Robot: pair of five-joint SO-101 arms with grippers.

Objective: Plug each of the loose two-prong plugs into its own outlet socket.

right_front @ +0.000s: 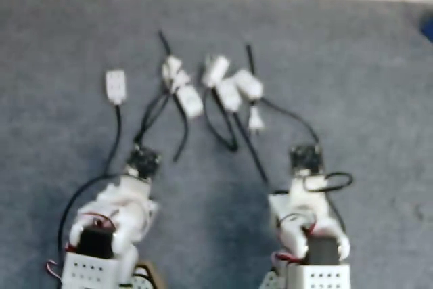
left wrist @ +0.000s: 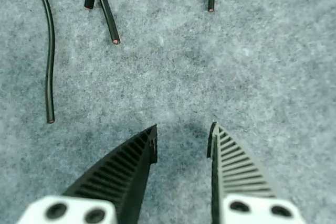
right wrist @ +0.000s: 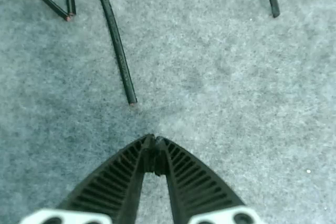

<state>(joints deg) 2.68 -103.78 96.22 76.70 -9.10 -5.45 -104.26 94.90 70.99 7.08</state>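
Claws: left gripper (left wrist: 182,141) spread, empty, over the grey mat (left wrist: 252,66); right gripper (right wrist: 155,140) pressed together, empty. The white plugs and sockets (right_front: 229,93) cluster at 12 o'clock. A loose plug (right_front: 256,121), prongs bare, lies at 11 o'clock from the right gripper. Open mat at 3 o'clock.

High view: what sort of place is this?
Probably a robot test bench, not a lived-in room: grey felt-like table cover, loose white plugs and sockets on black cords with cut ends, and two small arms side by side.
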